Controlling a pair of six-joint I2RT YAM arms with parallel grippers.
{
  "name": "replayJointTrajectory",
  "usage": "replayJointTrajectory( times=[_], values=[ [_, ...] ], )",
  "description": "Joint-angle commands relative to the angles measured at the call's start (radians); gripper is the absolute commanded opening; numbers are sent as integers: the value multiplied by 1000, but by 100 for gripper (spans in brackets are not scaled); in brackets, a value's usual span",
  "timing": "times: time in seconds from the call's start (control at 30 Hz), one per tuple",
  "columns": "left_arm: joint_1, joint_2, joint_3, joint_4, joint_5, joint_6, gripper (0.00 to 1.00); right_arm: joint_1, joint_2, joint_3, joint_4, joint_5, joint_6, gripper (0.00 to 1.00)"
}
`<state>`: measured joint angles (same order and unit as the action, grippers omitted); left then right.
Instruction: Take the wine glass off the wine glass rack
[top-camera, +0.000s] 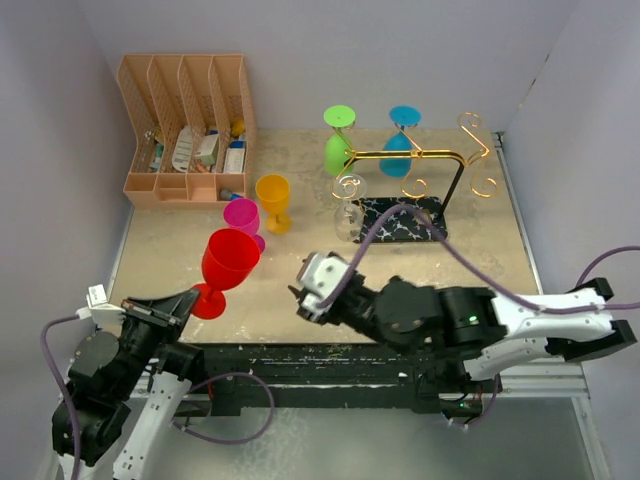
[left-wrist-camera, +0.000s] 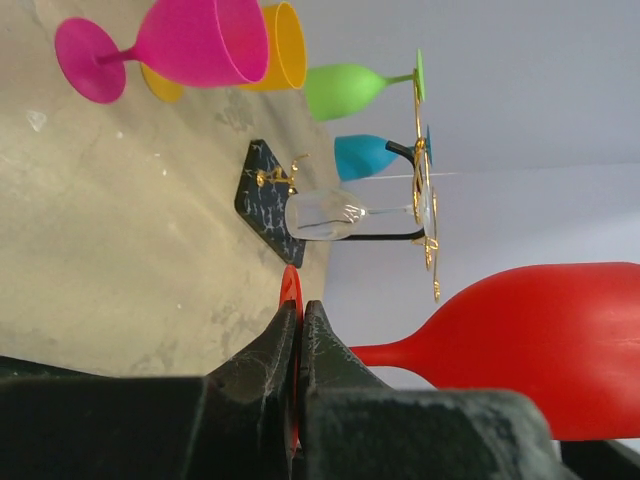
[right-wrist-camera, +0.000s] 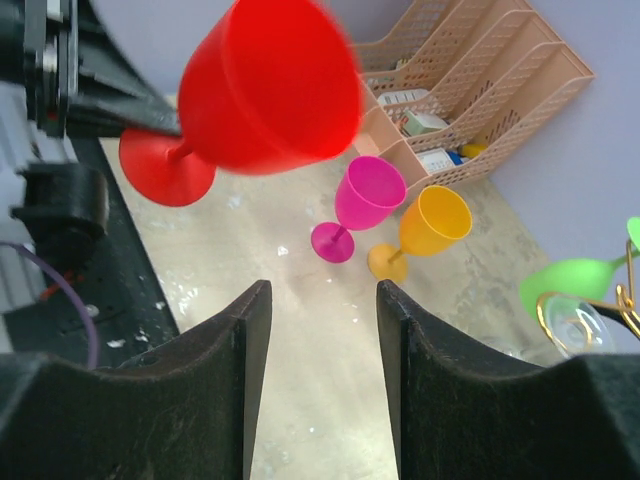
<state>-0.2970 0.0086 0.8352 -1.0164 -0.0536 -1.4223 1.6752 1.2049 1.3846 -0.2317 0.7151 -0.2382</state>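
The gold wire rack (top-camera: 432, 153) stands on its black marbled base (top-camera: 405, 221) at the back right. A green glass (top-camera: 337, 152), a blue glass (top-camera: 400, 148) and a clear glass (top-camera: 347, 216) hang from it upside down. In the left wrist view the rack (left-wrist-camera: 422, 190) holds the clear glass (left-wrist-camera: 325, 213). My left gripper (top-camera: 190, 298) is shut on the foot of an upright red glass (top-camera: 229, 260), far from the rack; the left wrist view shows the gripper (left-wrist-camera: 300, 310) pinching the red foot (left-wrist-camera: 290, 285). My right gripper (top-camera: 304, 291) is open and empty; in its own view it (right-wrist-camera: 320, 295) is over bare table.
A pink glass (top-camera: 243, 219) and a yellow glass (top-camera: 272, 199) stand upright left of the rack. An orange slotted organiser (top-camera: 186, 130) with small items is at the back left. Walls close in on the left, back and right.
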Motion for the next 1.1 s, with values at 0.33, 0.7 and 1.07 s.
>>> replayJointTrajectory(
  times=[0.33,0.7,1.07],
  values=[
    [-4,-5,233,-80,-133,328,0,-464,260,632,-485,-743,310,51],
    [-5,-5,262,-95,-152,344,0,-580,413,809,-456,-1243,364,52],
    [-4,-4,250,-74,-144,348,0,-580,447,807,-444,-1275,378,51]
  ],
)
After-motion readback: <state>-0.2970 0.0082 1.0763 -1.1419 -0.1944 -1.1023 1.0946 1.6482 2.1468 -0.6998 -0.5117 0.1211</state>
